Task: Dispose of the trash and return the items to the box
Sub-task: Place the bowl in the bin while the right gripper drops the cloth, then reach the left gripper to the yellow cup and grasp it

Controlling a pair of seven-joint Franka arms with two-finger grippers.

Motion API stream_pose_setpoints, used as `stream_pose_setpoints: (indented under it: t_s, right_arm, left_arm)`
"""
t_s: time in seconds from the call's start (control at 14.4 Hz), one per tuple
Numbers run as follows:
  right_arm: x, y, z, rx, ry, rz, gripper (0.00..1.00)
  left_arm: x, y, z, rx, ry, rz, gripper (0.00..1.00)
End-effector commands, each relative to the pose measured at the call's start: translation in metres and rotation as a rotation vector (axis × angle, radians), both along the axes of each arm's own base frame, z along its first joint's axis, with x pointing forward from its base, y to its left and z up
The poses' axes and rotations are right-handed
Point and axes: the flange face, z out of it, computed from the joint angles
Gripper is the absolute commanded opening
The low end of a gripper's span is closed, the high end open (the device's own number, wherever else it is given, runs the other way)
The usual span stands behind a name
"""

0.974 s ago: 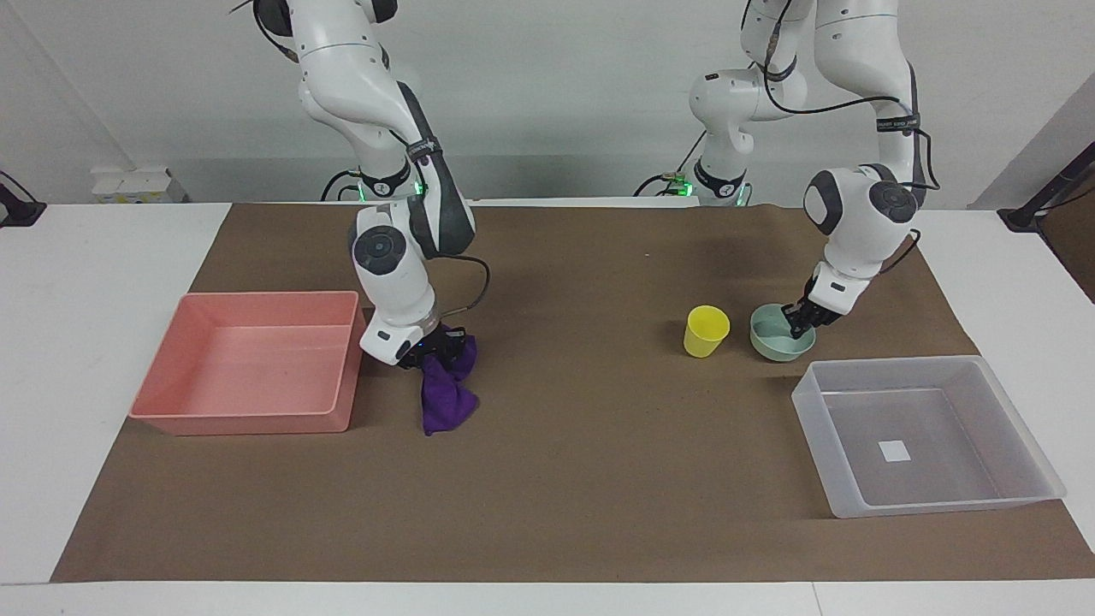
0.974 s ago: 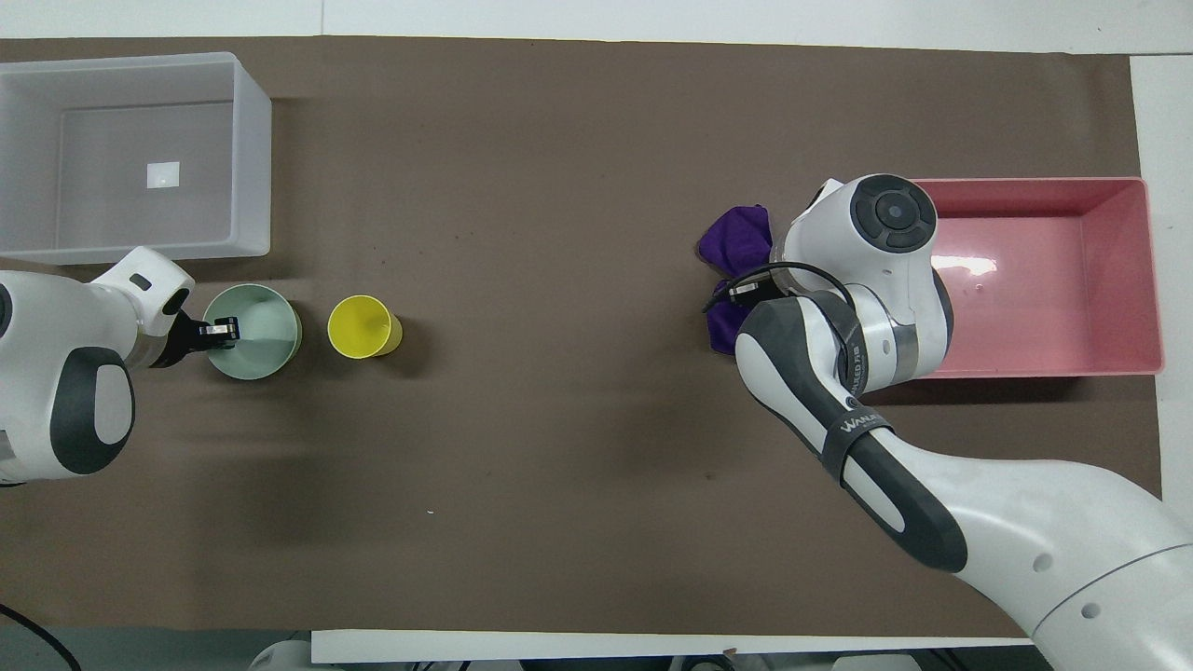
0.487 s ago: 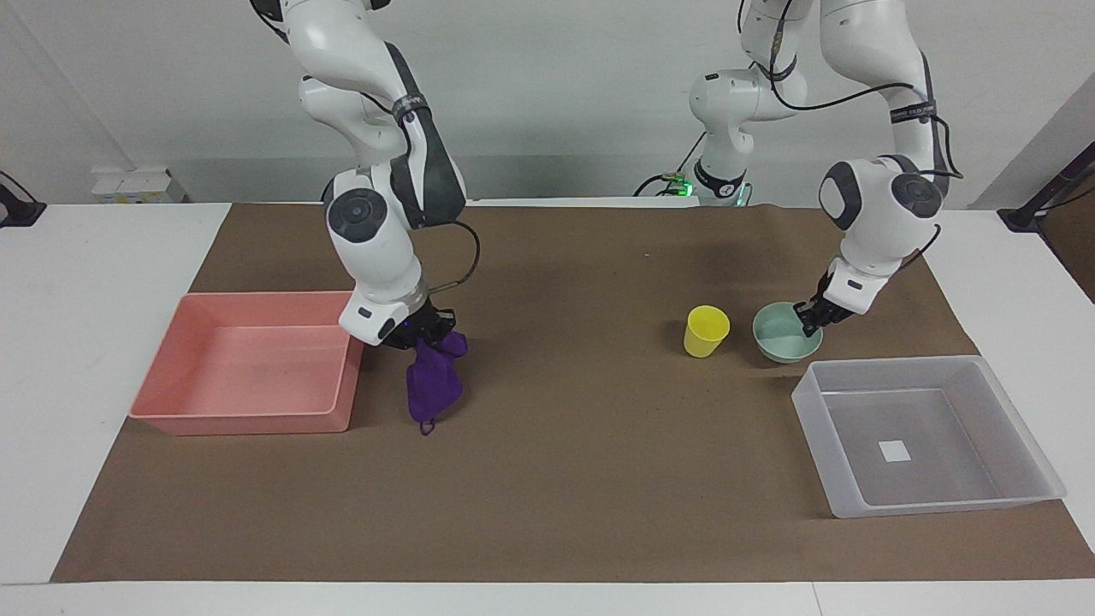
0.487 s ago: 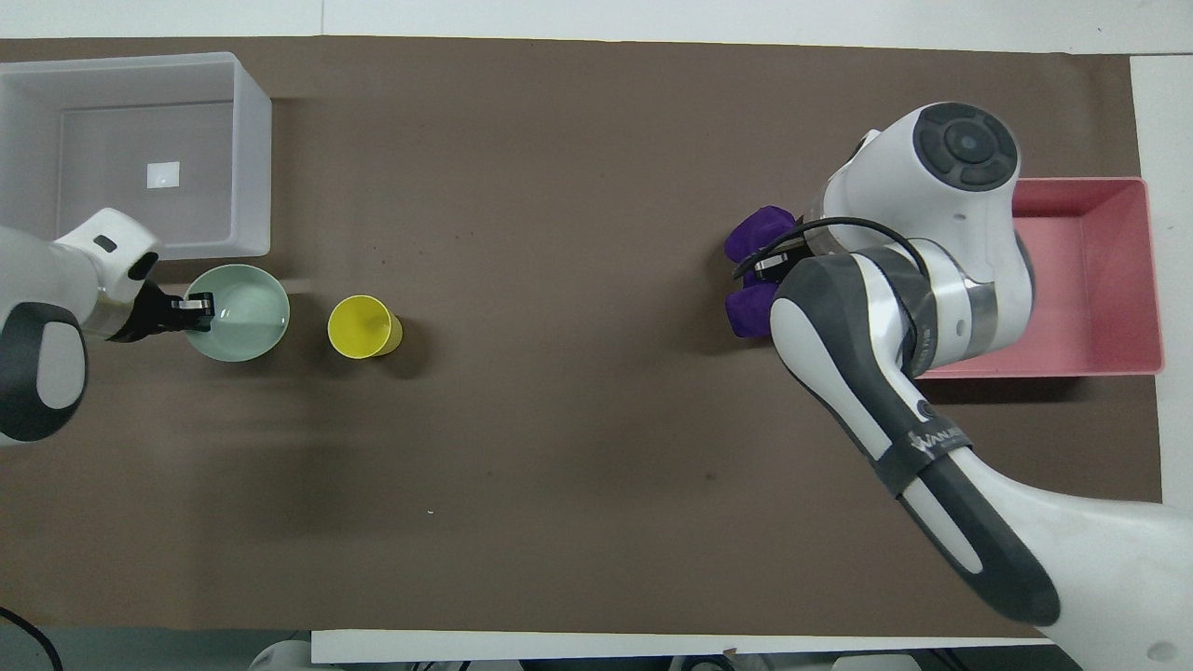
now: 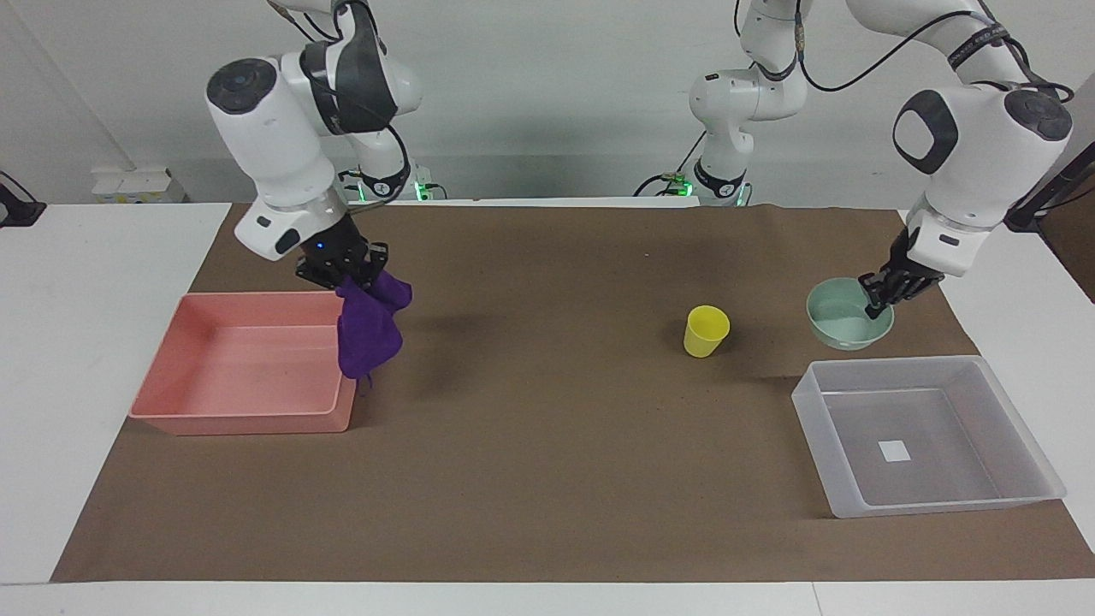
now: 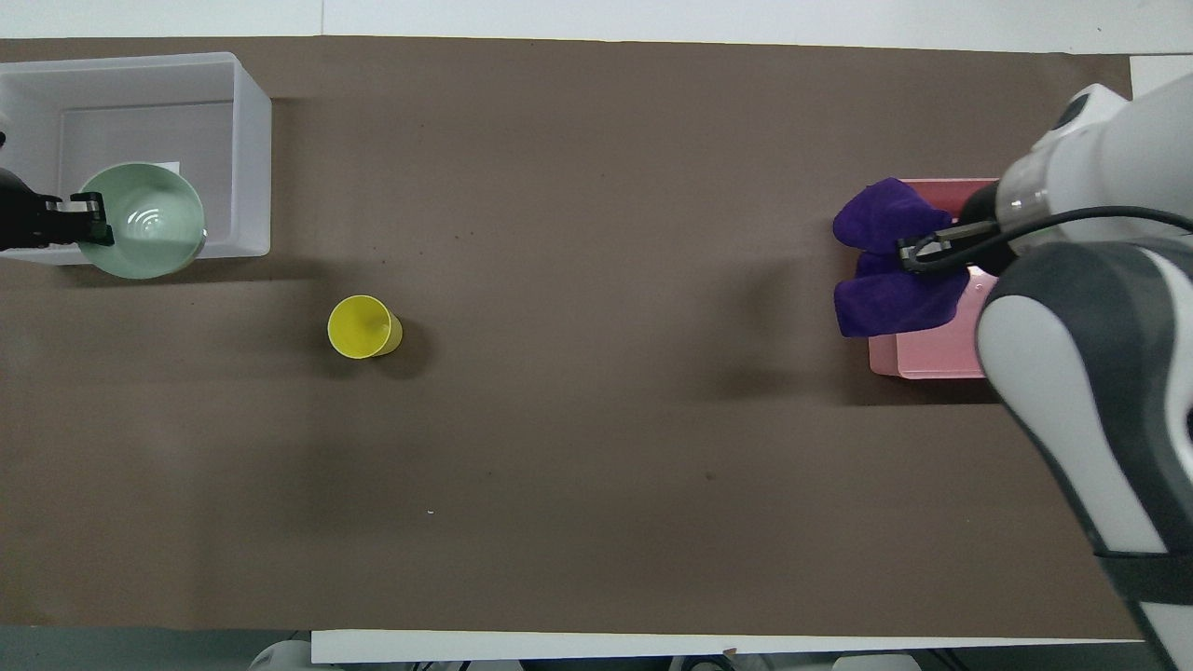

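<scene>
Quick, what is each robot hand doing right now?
Left gripper: shut on the green bowl, lifted over the table.
Right gripper: shut on the purple cloth, hanging by the pink tray.

Probably a lab: brown-papered table [image 5: 547,513], bare walls.

In the overhead view, most of the pink tray [image 6: 927,359] is hidden by the right arm, and the sticker is covered by the bowl [image 6: 149,233].

Rag [image 5: 369,329], bowl [image 5: 847,315] aloft – cup [image 5: 706,331] upright
</scene>
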Motion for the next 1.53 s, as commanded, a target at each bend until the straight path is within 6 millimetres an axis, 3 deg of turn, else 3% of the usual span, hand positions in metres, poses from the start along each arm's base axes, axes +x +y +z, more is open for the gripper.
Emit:
stream_pose_setpoints:
  t_s: [0.0,0.21,0.42,0.49,0.56,0.7,0.9,0.97,1.04,1.11,1.18,1.32,1.46]
  right_arm:
    - [0.002,-0.062,-0.001,0.003,0.018,0.036,0.0]
    - [-0.006,-0.1,-0.031,-0.012,0.062,-0.002,0.0]
    - [-0.007,-0.108,-0.087,-0.018,0.036,-0.02,0.0]
    - [-0.003,-0.108,-0.108,-0.017,0.043,-0.022,0.01]
    - [0.001,-0.107,-0.128,-0.014,0.064,-0.019,0.01]
    - [0.005,-0.102,-0.15,-0.013,0.074,-0.01,0.05]
    - [0.003,-0.098,-0.174,-0.016,0.062,-0.006,0.08]
    - [0.004,-0.093,-0.177,-0.018,0.063,0.004,0.15]
    - [0.006,-0.086,-0.174,-0.017,0.063,0.015,0.27]
    - [0.008,-0.082,-0.174,-0.018,0.065,0.026,0.52]
    - [0.011,-0.078,-0.171,-0.017,0.06,0.026,0.76]
    - [0.02,-0.069,-0.152,-0.017,0.037,0.039,0.94]
    - [0.024,-0.055,-0.135,-0.013,0.043,0.053,0.99]
  left_arm:
    - [0.06,0.031,-0.045,-0.008,-0.069,0.056,0.0]
    - [0.093,0.04,-0.08,0.001,-0.112,0.066,0.0]
    - [0.093,0.039,-0.129,0.004,-0.11,0.06,0.0]
    - [0.091,0.04,-0.136,0.006,-0.116,0.061,0.01]
    - [0.092,0.041,-0.137,0.009,-0.119,0.059,0.09]
    - [0.094,0.037,-0.133,0.013,-0.114,0.05,0.48]
    - [0.097,0.034,-0.107,0.009,-0.108,0.049,0.63]
    - [0.094,0.031,-0.086,0.006,-0.098,0.047,0.69]
    - [0.087,0.029,-0.064,0.003,-0.078,0.047,0.74]
    - [0.079,0.022,-0.046,0.0,-0.067,0.04,0.81]
    - [0.069,0.001,-0.022,-0.003,-0.061,0.011,0.96]
    - [0.044,-0.034,0.001,-0.008,0.022,-0.009,1.0]
    - [0.011,-0.062,0.016,-0.01,0.102,-0.007,1.0]
